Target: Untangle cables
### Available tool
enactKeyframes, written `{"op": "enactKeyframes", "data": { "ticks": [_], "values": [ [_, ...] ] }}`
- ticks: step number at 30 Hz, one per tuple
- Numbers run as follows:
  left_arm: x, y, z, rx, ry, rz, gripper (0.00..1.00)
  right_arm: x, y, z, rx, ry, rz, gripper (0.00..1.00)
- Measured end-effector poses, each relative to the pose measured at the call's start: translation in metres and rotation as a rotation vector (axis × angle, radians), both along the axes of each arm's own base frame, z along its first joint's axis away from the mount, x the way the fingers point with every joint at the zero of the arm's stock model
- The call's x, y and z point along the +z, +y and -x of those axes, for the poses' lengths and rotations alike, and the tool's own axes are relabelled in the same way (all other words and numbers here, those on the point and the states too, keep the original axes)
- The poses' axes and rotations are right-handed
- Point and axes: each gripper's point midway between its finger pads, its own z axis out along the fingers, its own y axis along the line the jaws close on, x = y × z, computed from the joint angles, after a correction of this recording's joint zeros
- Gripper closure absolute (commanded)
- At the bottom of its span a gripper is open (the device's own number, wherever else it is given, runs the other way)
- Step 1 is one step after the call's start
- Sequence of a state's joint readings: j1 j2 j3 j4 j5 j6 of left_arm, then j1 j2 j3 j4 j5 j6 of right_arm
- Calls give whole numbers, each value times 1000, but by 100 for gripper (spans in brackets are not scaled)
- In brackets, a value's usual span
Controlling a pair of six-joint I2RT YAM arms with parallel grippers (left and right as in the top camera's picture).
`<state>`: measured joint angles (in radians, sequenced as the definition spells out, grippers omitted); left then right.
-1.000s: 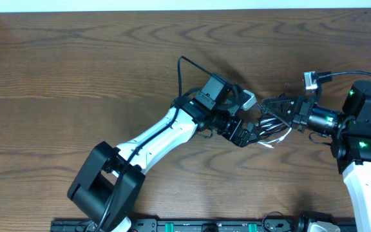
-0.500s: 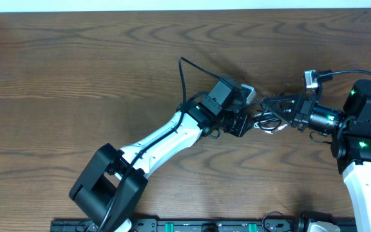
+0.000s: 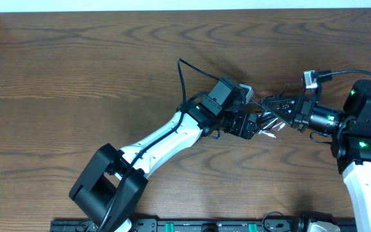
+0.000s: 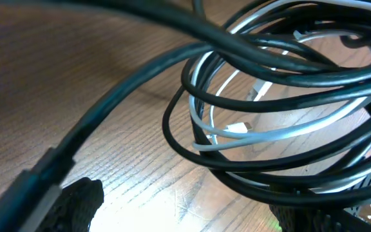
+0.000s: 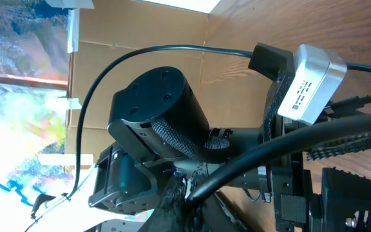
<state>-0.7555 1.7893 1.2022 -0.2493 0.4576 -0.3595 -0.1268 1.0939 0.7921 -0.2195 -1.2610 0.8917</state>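
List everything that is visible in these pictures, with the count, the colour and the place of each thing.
black cables: several, black, one looped tangle at the centre of the scene
white cable: one, white, threaded among the black loops
table: one, brown wood, under everything
cardboard panel: one, brown, at the table's left edge
left arm: one, white and black, reaching to the centre
right arm: one, white and black, at the right
left fingers: two, black, open beside the tangle
right fingers: two, black, shut on the black cables
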Motion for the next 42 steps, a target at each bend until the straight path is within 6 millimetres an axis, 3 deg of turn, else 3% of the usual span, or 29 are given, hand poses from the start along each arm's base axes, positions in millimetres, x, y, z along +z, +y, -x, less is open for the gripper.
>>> {"op": "enactKeyframes", "data": {
  "ticks": [9,10,12,15,20,33,37,42],
  "values": [
    [9,-8,-8,0,-44,42,15,0,4,2,16,0,-2,99],
    [10,-8,-9,2,-48,47,20,0,4,3,19,0,-3,99],
    [12,-10,-11,10,-50,58,45,1,6,4,26,0,-4,99],
    [14,-12,-12,14,-54,67,71,1,6,4,32,0,-7,99],
    [15,-12,-13,30,-46,75,92,1,7,5,37,1,-10,99],
    [3,11,-34,268,11,4,92,-1,9,14,78,-8,-14,99],
    [-5,33,-45,348,56,-32,92,-15,10,20,81,16,19,99],
    [-19,72,-53,443,134,-104,93,-46,4,24,30,83,133,99]
  ]
}}
